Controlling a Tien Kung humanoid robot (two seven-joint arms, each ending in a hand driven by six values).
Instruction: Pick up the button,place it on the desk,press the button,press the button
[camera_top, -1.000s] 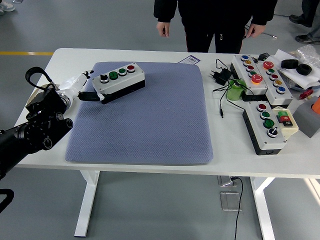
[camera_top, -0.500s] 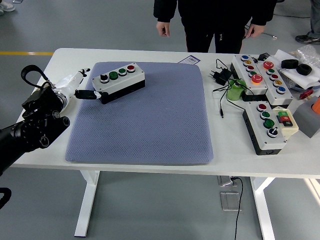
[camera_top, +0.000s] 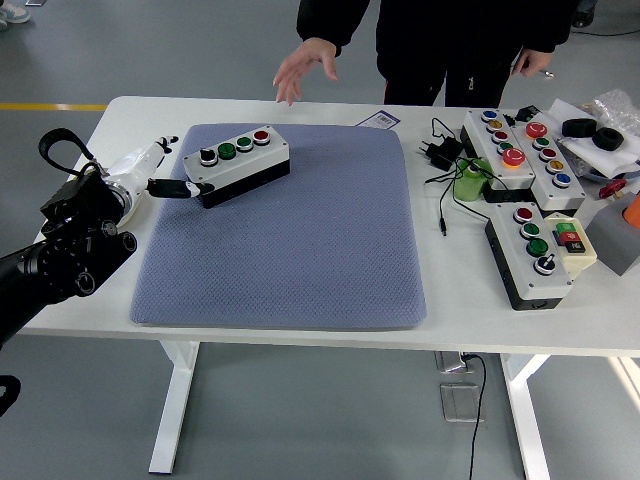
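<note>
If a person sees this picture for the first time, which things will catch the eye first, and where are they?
First, the large blue-grey mat covering the middle of the white table, with a button box on its far left corner. The robot's left hand reaches it from the left edge, a fingertip at the box's near end. At the far side, a person's hand is raised above the table, and more button boxes lie at the right.

Left arm: black, entering from the left edge; white left hand (camera_top: 150, 175) extended, dark fingertips (camera_top: 178, 188) reaching forward, holding nothing. Right arm: out of view.
</note>
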